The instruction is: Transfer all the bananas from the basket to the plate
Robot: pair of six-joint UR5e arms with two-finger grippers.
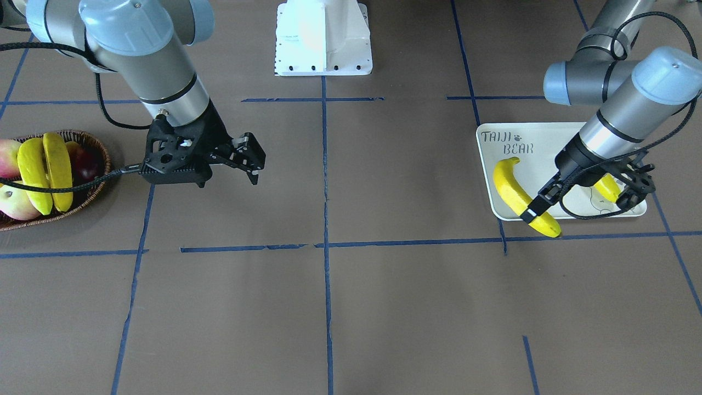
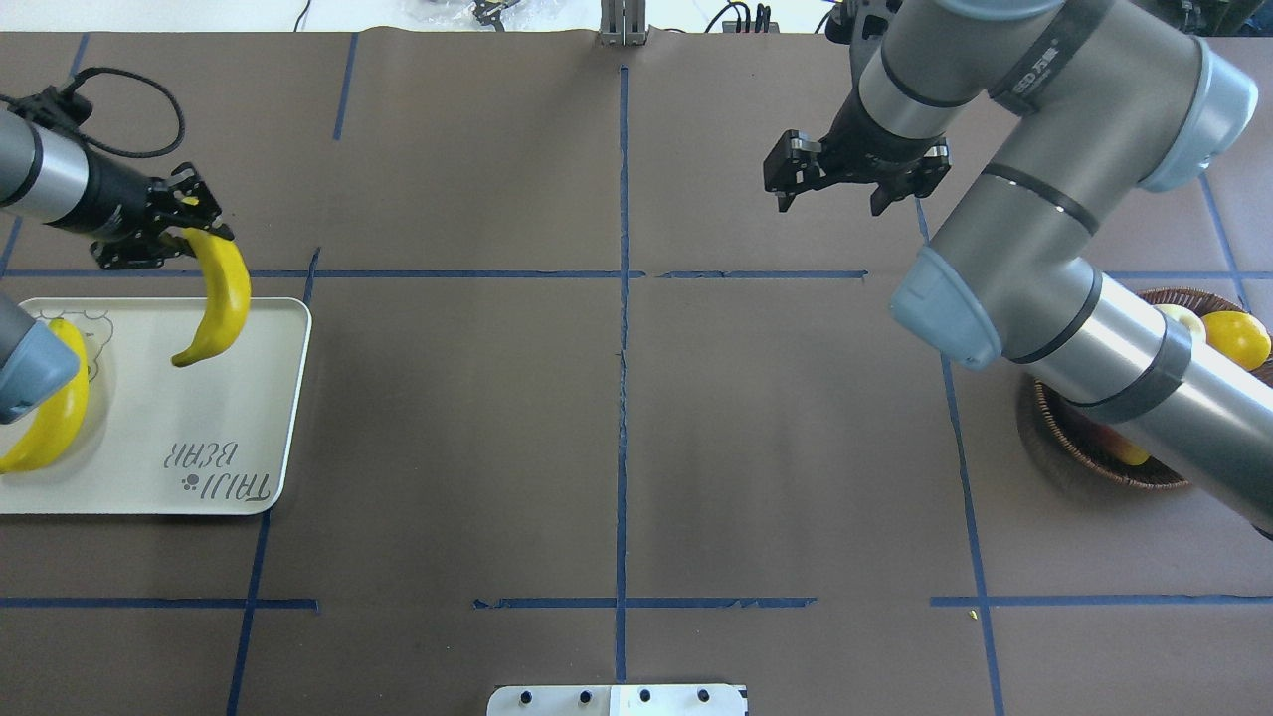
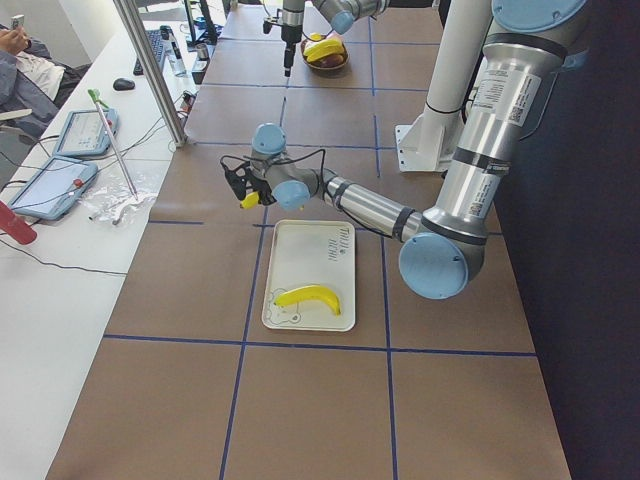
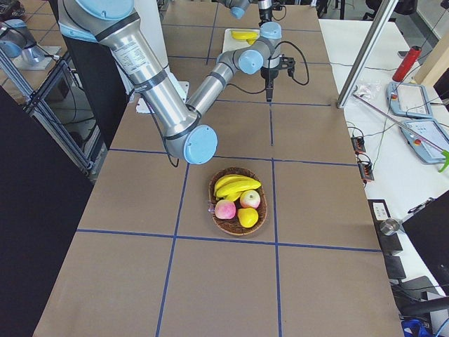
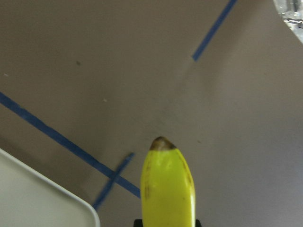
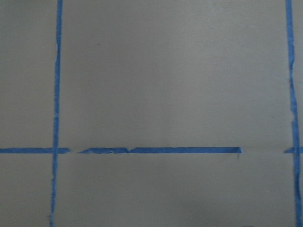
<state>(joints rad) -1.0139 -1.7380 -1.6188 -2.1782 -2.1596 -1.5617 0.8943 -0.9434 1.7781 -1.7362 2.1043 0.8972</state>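
Left gripper (image 2: 189, 231) clamped on banana (image 2: 221, 298) at plate's (image 2: 149, 398) rim.
Best lowered inward beside resting banana (image 2: 50, 428); right gripper (image 2: 831, 199) apart, empty.

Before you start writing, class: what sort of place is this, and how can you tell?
Most likely a robotics lab. A brown-covered table is gridded with blue tape lines, two grey blue-jointed robot arms reach over it, and control tablets lie on a white side bench.

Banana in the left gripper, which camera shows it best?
Overhead exterior: the held banana shows almost whole, hanging from the left gripper. Front-facing has a finger across it; left wrist shows one end; exterior left a sliver.
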